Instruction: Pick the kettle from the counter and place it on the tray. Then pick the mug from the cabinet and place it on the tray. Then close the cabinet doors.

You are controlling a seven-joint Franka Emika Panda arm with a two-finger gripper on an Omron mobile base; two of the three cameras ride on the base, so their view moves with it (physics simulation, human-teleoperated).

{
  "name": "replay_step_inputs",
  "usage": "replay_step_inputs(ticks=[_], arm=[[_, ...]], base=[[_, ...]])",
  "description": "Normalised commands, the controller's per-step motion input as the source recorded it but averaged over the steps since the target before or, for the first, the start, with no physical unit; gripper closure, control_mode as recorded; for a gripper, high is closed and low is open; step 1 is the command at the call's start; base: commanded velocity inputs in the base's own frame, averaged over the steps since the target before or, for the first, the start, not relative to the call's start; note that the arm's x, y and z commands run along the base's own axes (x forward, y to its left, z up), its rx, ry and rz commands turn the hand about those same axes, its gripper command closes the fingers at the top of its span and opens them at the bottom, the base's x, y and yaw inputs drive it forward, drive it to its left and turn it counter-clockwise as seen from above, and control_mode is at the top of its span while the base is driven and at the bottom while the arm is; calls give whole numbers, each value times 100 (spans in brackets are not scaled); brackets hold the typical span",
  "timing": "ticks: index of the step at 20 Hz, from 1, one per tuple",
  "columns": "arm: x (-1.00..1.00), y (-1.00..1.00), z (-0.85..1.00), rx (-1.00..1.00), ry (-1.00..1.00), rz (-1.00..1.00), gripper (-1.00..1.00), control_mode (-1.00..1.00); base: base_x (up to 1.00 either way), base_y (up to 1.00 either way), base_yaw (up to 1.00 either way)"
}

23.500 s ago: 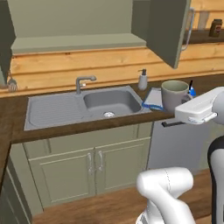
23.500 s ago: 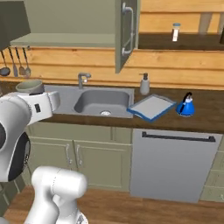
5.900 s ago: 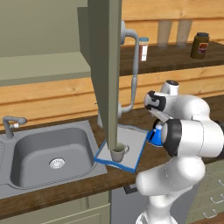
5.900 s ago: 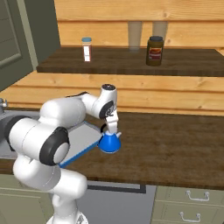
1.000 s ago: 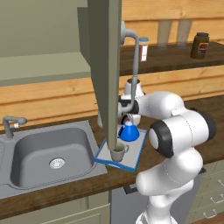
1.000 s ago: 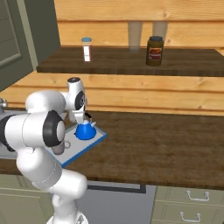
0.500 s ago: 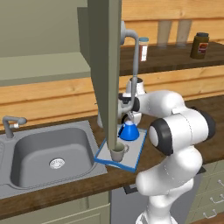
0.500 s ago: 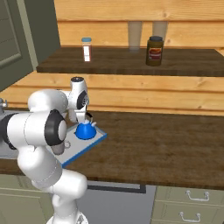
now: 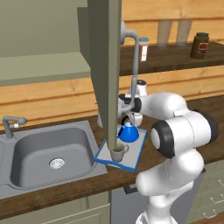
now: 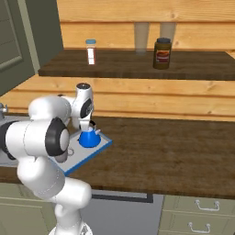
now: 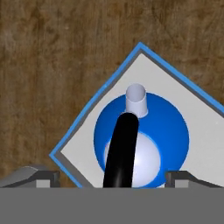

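The kettle point(image 11: 142, 138) stands upright on the tray point(image 11: 199, 131), near the tray's far corner, with the mug point(image 9: 118, 152) at the near edge. The gripper point(image 11: 113, 177) hangs just above it, fingers spread wide either side of the black handle point(image 11: 120, 151), gripping nothing.

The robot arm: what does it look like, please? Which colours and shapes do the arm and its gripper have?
The arm has a glossy white shell of thick rounded segments, with dark grey to black rings at the joints. No cables are visible. The gripper ends in two small grey, blocky fingertips.
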Motion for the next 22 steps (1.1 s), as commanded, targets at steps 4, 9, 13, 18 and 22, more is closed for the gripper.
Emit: replay_step_inputs(ticks=[4, 9, 13, 18, 22], arm=[[-26, 0, -3, 2, -1, 0, -100, -100], [-22, 0, 17, 2, -8, -4, -100, -100], [-31, 0, 30, 0, -10, -4, -100, -100], [-61, -1, 26, 0, -13, -1, -100, -100], [-66, 0, 54, 0, -6, -2, -100, -100]], base=[[0, 0, 0], [0, 0, 0], [0, 0, 0], [0, 0, 0], [0, 0, 0]])
